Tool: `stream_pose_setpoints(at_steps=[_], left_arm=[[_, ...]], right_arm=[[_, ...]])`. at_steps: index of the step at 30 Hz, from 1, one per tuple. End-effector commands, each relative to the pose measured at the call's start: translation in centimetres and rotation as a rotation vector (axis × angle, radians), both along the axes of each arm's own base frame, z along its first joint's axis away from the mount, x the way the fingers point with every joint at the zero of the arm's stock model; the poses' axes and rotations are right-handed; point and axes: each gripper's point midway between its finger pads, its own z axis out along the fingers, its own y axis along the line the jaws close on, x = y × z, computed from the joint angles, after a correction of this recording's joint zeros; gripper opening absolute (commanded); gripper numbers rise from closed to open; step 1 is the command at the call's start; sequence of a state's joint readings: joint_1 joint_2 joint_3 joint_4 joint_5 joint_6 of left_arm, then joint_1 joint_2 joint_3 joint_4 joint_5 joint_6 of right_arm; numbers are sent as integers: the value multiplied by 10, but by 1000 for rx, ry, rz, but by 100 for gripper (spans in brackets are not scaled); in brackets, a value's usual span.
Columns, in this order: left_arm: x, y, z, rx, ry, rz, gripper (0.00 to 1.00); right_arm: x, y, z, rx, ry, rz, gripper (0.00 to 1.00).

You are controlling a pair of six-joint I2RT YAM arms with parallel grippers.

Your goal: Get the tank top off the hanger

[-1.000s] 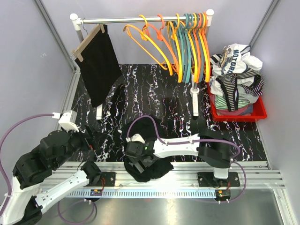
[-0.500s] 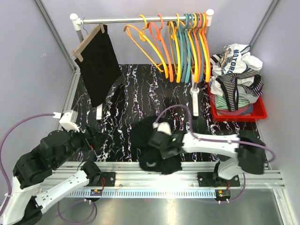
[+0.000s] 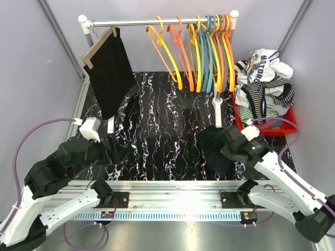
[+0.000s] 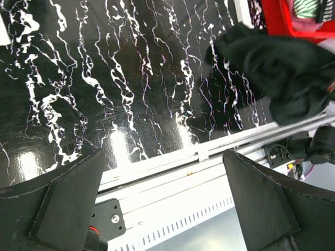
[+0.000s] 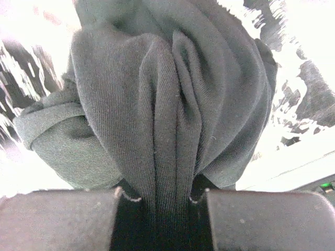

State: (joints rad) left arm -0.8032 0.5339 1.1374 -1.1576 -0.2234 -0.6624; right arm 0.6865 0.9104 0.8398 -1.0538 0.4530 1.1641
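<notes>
The right gripper (image 5: 159, 201) is squeezed tight on the bunched black top (image 5: 157, 99). The left gripper (image 4: 162, 157) is wide apart above the table (image 4: 78, 78).

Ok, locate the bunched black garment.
Top view, right side: the black garment is clamped in the right claw, just near-left of the red bin.

Tabletop (image 3: 157, 120) is black marble-look with white veining and glossy. Overhead light throws a glare patch (image 4: 118, 144) on it near the front edge. Plain grey wall panels (image 3: 31, 63) close off left, back and right, with metal struts in the corners. A silver slotted rail (image 3: 199, 189) runs along the near edge. Clothes rack (image 3: 136, 22) at the back is a metal bar on two white posts. Red bin (image 3: 289, 125) sits far right.
</notes>
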Motion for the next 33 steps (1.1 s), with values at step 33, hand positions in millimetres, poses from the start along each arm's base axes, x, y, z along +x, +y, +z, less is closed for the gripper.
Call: stream_pose_setpoints(at_steps=[33], left_arm=[[19,-43,30,-61,-48,-108,99]], right_arm=[[345,-246,129,106,-352,-488,0]])
